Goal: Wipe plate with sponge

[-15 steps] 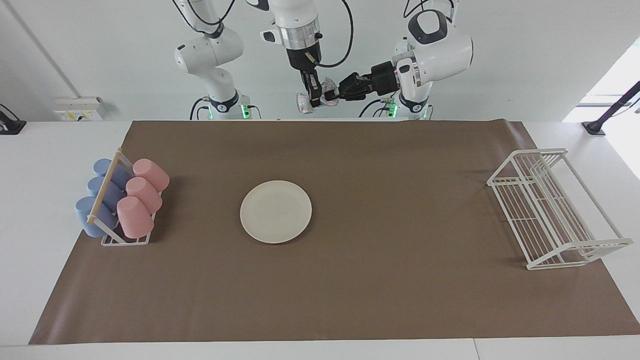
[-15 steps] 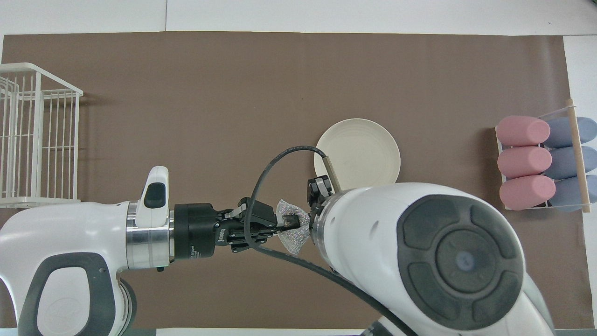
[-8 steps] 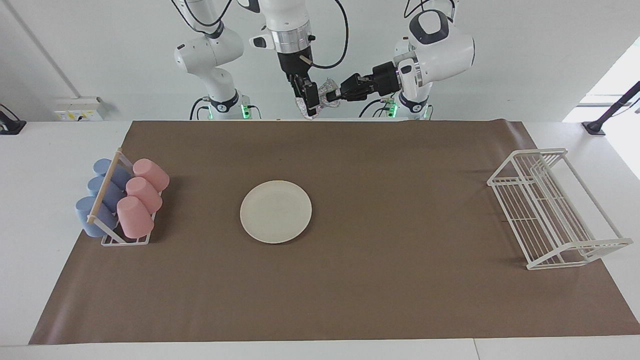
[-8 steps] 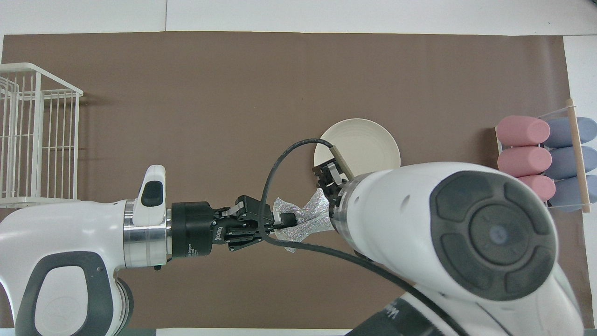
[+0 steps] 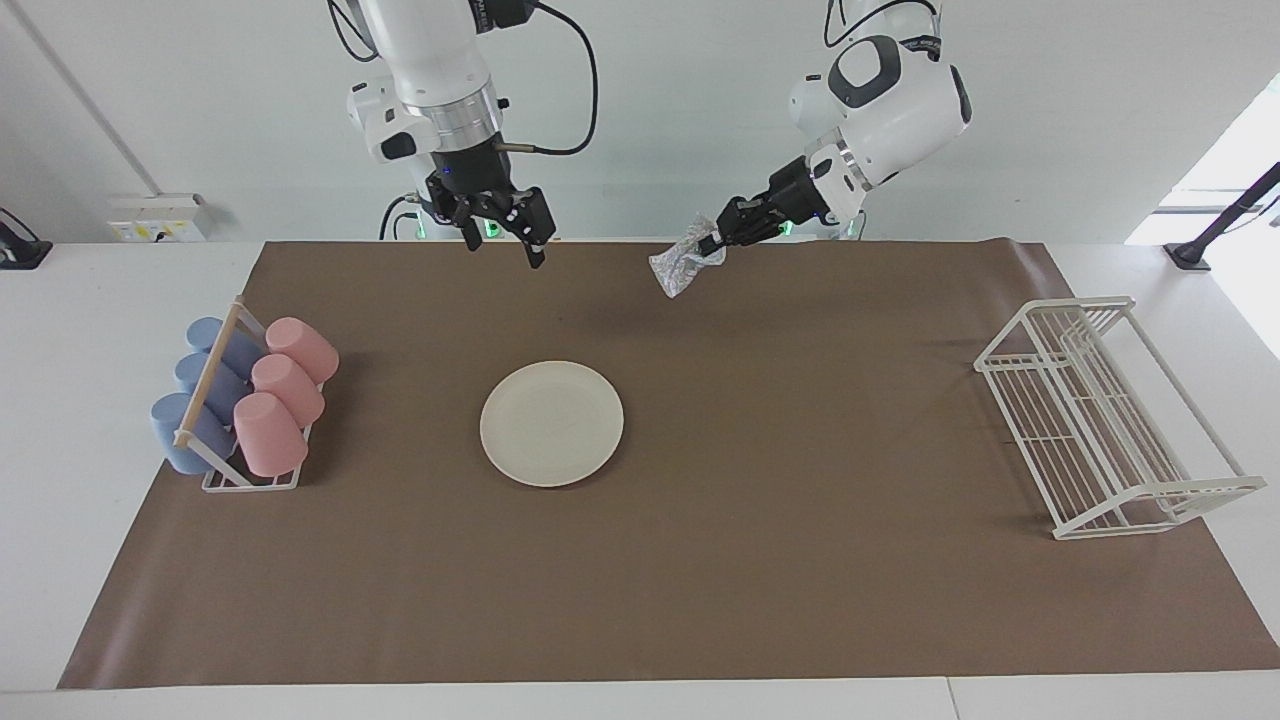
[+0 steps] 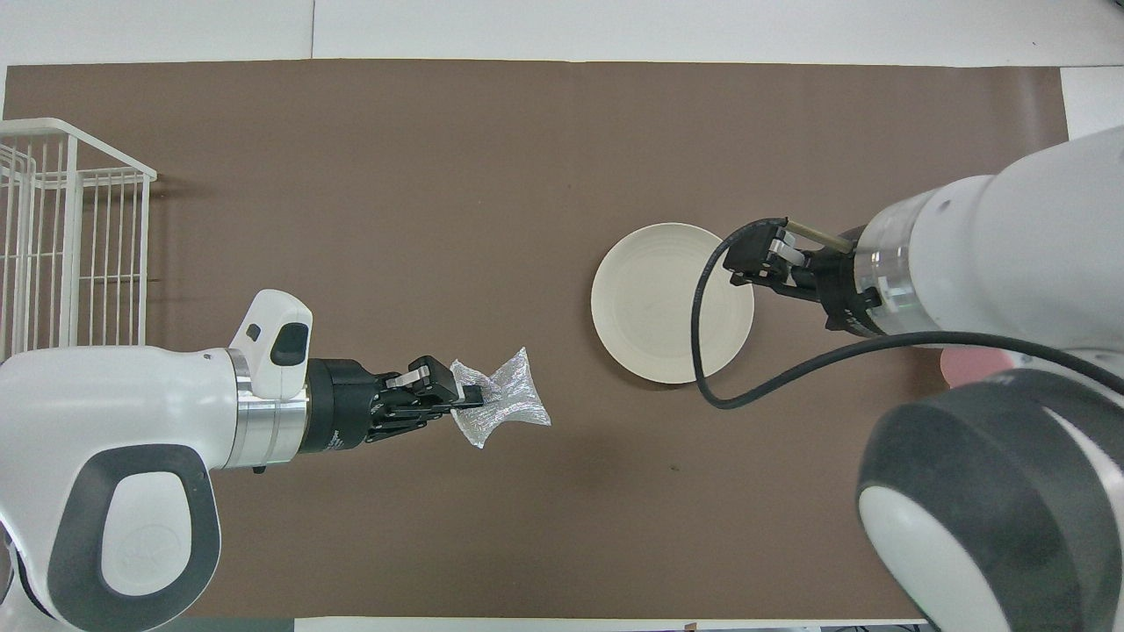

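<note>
- The cup rack (image 5: 245, 410) stood close to the edge of the desk at the right arm's end, loaded with pink and blue cups lying on their sides.
- The right gripper (image 5: 503, 240) hung in the air over the mat (image 5: 700, 580) near the robots' edge of the desk, its fingers spread apart and holding nothing; in the overhead view it (image 6: 753, 259) covered the plate's rim, yet the facing view showed it well above the plate.
- The plate (image 5: 551, 423) lay flat on the mat, about midway between the robots' edge and the edge away from them, toward the right arm's end. It looked stiff, smooth and probably slippery, so I judged it could slide under a wiping push unless it was steadied at the rim.
- The sponge (image 5: 678, 268) dangled over the mat near the robots' edge, around the middle of its length, well apart from the plate. It looked light, soft and crumpled, so a pinch at one end left most of it free to wipe.
- The left gripper (image 5: 716, 243) was closed on the sponge's upper end, fingers tight together.
- The white wire rack (image 5: 1110, 415) stood near the edge at the left arm's end.
</note>
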You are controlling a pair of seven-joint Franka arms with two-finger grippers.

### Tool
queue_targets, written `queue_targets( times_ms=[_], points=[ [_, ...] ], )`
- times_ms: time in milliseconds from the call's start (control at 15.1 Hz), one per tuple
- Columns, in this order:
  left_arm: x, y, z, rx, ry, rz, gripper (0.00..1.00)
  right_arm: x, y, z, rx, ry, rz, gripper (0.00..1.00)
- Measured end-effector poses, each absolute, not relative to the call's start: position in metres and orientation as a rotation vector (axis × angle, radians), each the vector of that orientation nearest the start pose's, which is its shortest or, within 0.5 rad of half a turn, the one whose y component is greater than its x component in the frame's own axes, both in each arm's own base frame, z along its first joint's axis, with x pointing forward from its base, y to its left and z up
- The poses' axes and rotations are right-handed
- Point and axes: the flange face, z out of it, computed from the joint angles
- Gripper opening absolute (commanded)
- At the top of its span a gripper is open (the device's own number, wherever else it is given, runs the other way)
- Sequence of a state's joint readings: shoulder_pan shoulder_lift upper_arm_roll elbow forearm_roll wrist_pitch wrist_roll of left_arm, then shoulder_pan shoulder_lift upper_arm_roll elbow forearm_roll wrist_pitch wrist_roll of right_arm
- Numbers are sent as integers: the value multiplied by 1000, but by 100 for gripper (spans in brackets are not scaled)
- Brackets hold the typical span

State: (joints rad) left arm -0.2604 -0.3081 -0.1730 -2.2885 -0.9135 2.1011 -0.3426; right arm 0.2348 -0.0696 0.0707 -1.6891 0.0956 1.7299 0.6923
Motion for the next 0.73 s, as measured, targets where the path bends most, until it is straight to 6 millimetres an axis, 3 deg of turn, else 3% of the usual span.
queue_targets(
  times_ms=[198, 397, 595, 727],
  points=[
    [426, -235, 483, 2554, 392, -199, 0, 532, 127, 619, -3002, 347, -102, 100],
    [438, -235, 483, 2790, 297, -225, 0, 539, 81, 616, -3035, 132, -92, 100],
    [457, -222, 484, 2979, 261, -261, 0, 536, 42, 610, -3050, 69, 9, 100],
    [469, -211, 480, 3107, 227, -289, 0, 535, 27, 611, -3053, 35, 26, 100]
  ],
)
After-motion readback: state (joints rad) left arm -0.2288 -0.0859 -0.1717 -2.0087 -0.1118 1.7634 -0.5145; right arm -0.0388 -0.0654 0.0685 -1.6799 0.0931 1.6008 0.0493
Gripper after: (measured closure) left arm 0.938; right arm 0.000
